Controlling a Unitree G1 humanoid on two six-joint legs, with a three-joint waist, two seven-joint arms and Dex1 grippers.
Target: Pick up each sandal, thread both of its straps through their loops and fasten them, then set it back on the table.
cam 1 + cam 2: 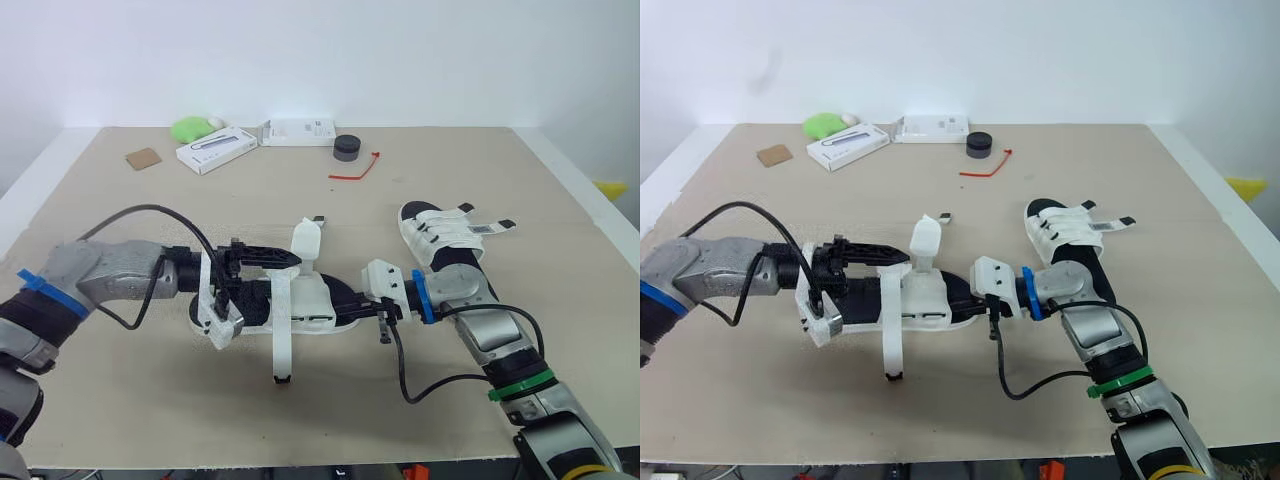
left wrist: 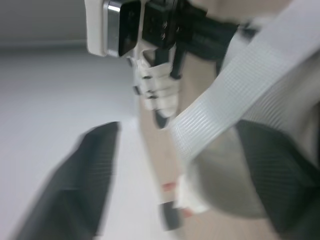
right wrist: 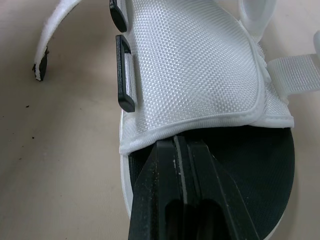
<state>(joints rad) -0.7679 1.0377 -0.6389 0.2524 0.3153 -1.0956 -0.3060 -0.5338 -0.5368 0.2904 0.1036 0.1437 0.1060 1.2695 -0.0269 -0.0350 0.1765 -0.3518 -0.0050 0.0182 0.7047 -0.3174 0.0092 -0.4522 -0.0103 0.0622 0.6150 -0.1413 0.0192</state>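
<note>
Right end effector [image 3: 181, 147], closed tight, rests on the sandal [image 1: 310, 300] lying mid-way across the desk [image 1: 120, 400]; left end effector [image 2: 177, 125] gapes wide around a loose strap [image 2: 225, 100]. If it closes off-centre, the strap may slip out, or a pull could drag the sandal away

— What colours does the middle sandal [image 1: 300, 300] have?
— White straps in a fine woven grid, a black footbed and black loops [image 3: 125, 75].
— And the other sandal [image 1: 445, 240]?
— The same white and black.
— The table [image 1: 300, 420]?
— Plain beige. On it are a lime-green lump [image 1: 190, 127], a white box [image 1: 215, 148], a black puck [image 1: 346, 147], a red tie [image 1: 355, 172] and a brown card [image 1: 144, 158].
— Any marks on the arms?
— A blue band [image 1: 42, 290] on the left, a green band [image 1: 520, 385] on the right.
</note>
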